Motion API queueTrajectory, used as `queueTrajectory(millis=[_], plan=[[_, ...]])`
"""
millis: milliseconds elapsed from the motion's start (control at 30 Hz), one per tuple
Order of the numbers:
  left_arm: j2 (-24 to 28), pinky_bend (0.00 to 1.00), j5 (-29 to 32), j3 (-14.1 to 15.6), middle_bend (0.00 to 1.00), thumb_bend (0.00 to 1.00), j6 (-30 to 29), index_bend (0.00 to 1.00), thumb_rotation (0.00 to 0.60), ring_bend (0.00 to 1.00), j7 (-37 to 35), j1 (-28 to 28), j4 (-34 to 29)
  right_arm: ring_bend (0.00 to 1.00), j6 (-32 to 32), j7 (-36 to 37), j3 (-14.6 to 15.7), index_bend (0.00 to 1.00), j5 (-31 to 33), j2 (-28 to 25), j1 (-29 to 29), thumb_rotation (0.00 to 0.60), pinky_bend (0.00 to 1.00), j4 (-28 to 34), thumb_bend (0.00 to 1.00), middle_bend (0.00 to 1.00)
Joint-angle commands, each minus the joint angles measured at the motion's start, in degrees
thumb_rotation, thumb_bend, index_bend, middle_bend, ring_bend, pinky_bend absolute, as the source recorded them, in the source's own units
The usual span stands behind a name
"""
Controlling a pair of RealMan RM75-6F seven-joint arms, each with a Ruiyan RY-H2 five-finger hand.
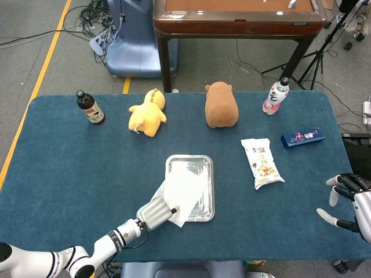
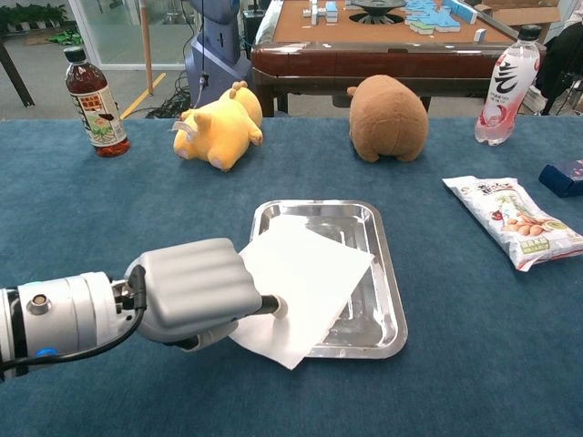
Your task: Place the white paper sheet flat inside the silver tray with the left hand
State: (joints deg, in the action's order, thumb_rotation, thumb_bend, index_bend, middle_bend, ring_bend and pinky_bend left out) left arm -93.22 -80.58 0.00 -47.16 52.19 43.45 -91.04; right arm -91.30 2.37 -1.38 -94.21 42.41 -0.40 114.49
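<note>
Two hands show, and only the left hand (image 2: 193, 289) is busy: its fingers are curled into a closed block, and a dark fingertip pokes out against the white paper sheet (image 2: 305, 278). It seems to pinch the sheet's near left edge, though the exact grip is hidden under the knuckles. The sheet lies tilted and askew, its far part over the silver tray (image 2: 387, 273) and its near corner hanging out past the tray's left and front rims above the blue table (image 2: 91, 209). It is not flat inside the tray; one corner rides on the right part of the tray floor.

The right hand (image 1: 348, 200) is well apart at the table's right edge, fingers spread and holding nothing.

Behind the tray, toward the far side, a yellow plush toy (image 2: 219, 127) lies on its side, and a brown plush toy (image 2: 389, 118) sits to its right. A dark sauce bottle (image 2: 94, 105) stands upright at the far left. A pink drink bottle (image 2: 506, 86) stands upright at the far right. A snack packet (image 2: 515, 218) lies flat to the right of the tray, and a small blue box (image 2: 565, 176) lies just beyond it near the edge. Past the table stands a wooden table with game tiles (image 2: 383, 27).
</note>
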Motion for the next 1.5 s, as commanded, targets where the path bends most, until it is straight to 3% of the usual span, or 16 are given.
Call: queueTrajectory(millis=[33,1500], plan=[[-0.3,0.94,1.1,-0.2,1.00,0.64,0.1,0.23,0.600,0.92,1.1,0.5,-0.2,0.26,-0.2,0.2,-0.1,0.68,0.2,-0.1,-0.1,0.600,0.36,-0.1,0.11,0.41],[-5.2,0.94,11.9,-0.8,1.00,0.65,-2.4,0.22,0.600,0.92,6.9,6.1,1.9,0.26,-3.9,2.3,-1.9,0.68,1.8,-0.6,-1.4,0.600,0.36,-0.6,0.10,0.41]])
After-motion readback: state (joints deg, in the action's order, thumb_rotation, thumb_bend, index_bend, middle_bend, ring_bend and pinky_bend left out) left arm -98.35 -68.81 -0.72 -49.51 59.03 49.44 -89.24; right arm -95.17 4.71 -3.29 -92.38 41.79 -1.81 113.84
